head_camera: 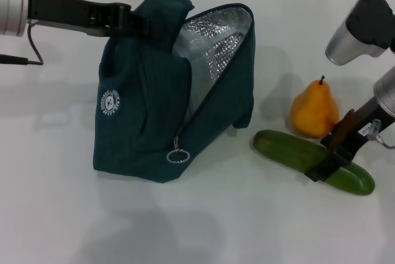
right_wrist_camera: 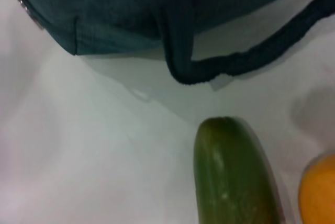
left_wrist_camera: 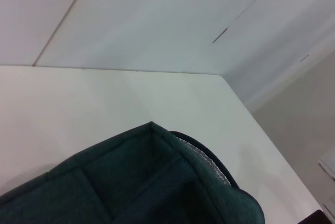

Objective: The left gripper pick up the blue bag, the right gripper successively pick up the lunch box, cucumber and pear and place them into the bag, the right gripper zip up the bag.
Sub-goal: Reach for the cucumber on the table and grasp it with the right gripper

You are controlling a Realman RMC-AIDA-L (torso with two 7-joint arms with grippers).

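Your left gripper (head_camera: 141, 24), a black two-fingered claw on a black bar from a silver arm, was clamped with its jaws closed on the raised fabric at the top of the large dark teal fabric blue bag (head_camera: 148, 116), holding that side up. Below those jaws the bag stood on the white tabletop (head_camera: 203, 227) with its mouth gaping toward your right side, the silver foil lining (head_camera: 207, 48) showing and the ring-pull zipper (head_camera: 177, 155) hanging at the front lower end of the opening; the round white logo faced your left. In the left wrist view only the bag's teal top edge (left_wrist_camera: 152, 182) showed. Your right gripper (head_camera: 328, 164) was down over the long dark green cucumber (head_camera: 311, 160), which lay on the tabletop well apart from the bag, its jaws set around the cucumber's body toward the end farther from the bag; you could not tell whether they had closed on it. The orange-yellow pear (head_camera: 315, 111) stood upright just behind those jaws, near the cucumber. The right wrist view showed the cucumber's rounded end (right_wrist_camera: 230, 171) pointing at the bag's loop handle (right_wrist_camera: 246, 62) lying on the tabletop.
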